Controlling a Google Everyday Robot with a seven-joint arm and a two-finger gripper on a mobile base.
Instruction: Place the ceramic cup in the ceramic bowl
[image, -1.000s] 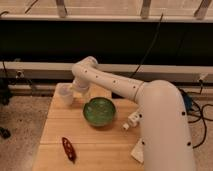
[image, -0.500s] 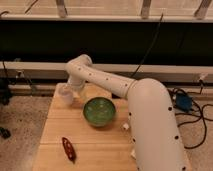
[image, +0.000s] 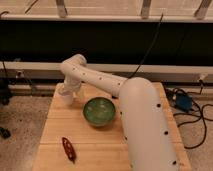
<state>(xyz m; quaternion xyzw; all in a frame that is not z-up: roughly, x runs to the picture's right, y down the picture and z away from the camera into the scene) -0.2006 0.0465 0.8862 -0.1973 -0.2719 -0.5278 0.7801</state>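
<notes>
The ceramic cup (image: 65, 95), small, white and tapered, stands upright at the far left of the wooden table (image: 100, 140). The gripper (image: 70, 90) is at the end of the white arm, right at the cup, reaching down from above and behind it. The ceramic bowl (image: 99, 111), round and glossy green, sits on the table just to the right of the cup, apart from it.
A red chilli-shaped object (image: 68, 149) lies near the table's front left. The arm's thick white link (image: 145, 125) crosses the right half of the table. Cables and a blue box (image: 183, 102) lie on the floor at the right. A dark wall with a rail runs behind.
The arm has swung left and back toward the cup; the elbow has moved up and left. The cup and bowl stay where they were.
</notes>
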